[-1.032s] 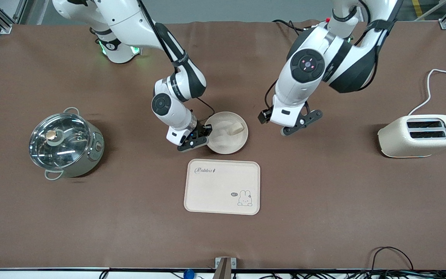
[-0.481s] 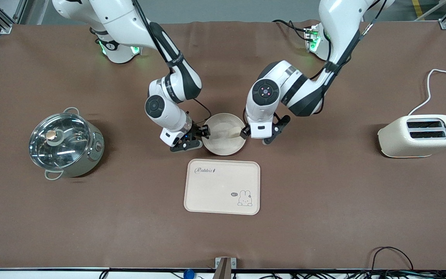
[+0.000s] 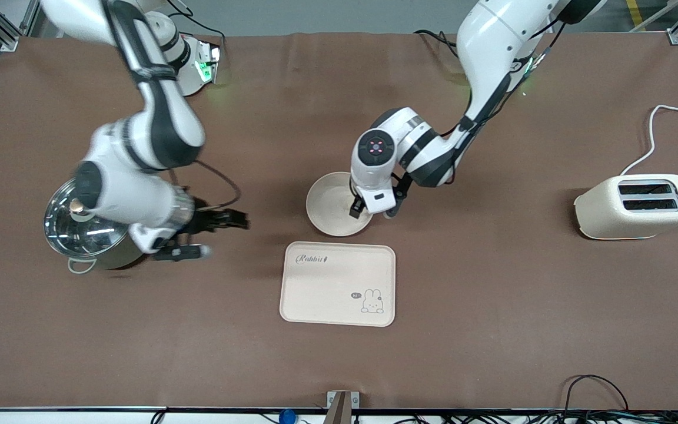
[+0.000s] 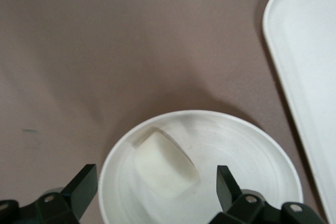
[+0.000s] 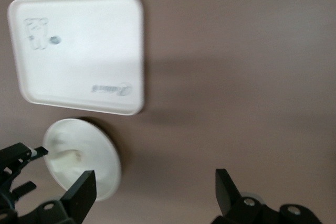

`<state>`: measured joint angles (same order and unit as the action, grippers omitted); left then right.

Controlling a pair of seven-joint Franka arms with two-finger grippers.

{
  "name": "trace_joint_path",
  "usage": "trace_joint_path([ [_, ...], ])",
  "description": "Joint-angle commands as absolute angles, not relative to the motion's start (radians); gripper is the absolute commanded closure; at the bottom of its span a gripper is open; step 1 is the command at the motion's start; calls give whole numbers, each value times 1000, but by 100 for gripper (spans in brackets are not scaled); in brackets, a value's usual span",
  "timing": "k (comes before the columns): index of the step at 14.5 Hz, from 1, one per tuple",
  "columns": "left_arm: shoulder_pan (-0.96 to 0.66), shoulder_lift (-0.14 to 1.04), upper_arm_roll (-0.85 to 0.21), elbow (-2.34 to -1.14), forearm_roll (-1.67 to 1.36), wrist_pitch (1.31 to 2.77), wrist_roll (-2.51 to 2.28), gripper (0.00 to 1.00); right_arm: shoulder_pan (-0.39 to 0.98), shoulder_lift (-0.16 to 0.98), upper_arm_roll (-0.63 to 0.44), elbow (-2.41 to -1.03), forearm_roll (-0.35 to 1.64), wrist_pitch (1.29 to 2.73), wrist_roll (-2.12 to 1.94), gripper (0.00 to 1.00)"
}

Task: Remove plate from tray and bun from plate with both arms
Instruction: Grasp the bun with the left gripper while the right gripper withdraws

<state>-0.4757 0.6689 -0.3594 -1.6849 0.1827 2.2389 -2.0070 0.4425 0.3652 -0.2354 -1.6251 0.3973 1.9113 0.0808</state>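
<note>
In the front view the left pincer (image 3: 368, 207) hides the bun (image 4: 165, 163); the right arm is blurred.

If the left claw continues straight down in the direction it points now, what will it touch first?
Most likely the bun on the plate: the left claw is open, its fingers on either side of the bun. The exact height is unclear.

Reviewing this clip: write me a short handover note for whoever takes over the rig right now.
Left gripper: open, over the plate, fingers either side of the bun, not gripping it.
Right gripper: open, holding nothing, over bare table between the pot and the tray.
Plate: on the table, just off the tray's edge that is farther from the front camera. Bun lies in the plate. Nothing is on the tray.
Done: plate is off the tray.
Left: close on the bun, lift it out and set it on the table.
</note>
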Motion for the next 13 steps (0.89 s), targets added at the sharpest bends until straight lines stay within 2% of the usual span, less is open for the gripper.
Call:
trace_joint_path([
  [1, -491, 724, -353, -1637, 233, 2235, -2078, 0, 333, 339, -225, -1531, 281, 1797, 65, 0],
  [4, -514, 744, -351, -1635, 232, 2243, -2094, 0, 249, 211, -244, -1528, 129, 1749, -56, 0],
  [5, -520, 745, -351, -1635, 230, 2256, -2094, 4, 221, 172, -241, -1528, 79, 1720, -63, 0],
  [10, -520, 753, -351, -1628, 232, 2270, -2092, 40, 115, -75, -232, -1532, -12, 1528, -152, 0],
  [13, -520, 755, -350, -1628, 233, 2270, -2091, 75, 98, -95, -206, -1534, -55, 1486, -146, 0],
])
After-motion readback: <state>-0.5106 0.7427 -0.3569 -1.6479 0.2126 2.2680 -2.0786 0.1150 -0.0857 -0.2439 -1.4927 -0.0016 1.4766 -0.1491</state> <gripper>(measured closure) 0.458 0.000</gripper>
